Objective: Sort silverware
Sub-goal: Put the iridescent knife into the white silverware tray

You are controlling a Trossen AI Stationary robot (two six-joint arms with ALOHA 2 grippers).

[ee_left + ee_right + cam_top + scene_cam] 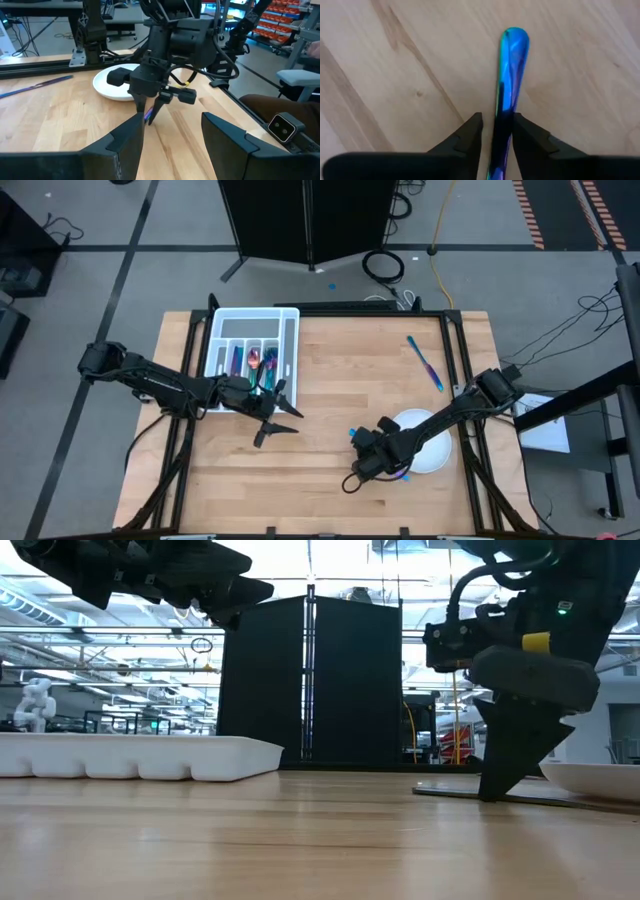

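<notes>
Wooden table (330, 380), bare across the middle. White divided tray (288, 330) at the far left corner, several pieces of sorted silverware (255, 362) already lying lengthwise in its slots, presumably the destination. Round white plate (432, 458) at the near right, low-rimmed, just beside the work. Left gripper (272, 412) parked above the table beside the tray's near end, fingers partly open and holding nothing, likely clear of the way while waiting. Right gripper (495, 131) down at the tabletop next to the plate, fingers (470, 132) straddling the handle of a blue-purple utensil (509, 65) lying flat on the wood, rounded end pointing away from the wrist; fingers set close on either side of the slim handle, full clamping not certain, so apparently mid-grasp. Straddling across the handle probably chosen because a flat piece offers only its narrow edges. One more knife (425, 363) lying alone at the far right, well apart, not yet sorted.
</notes>
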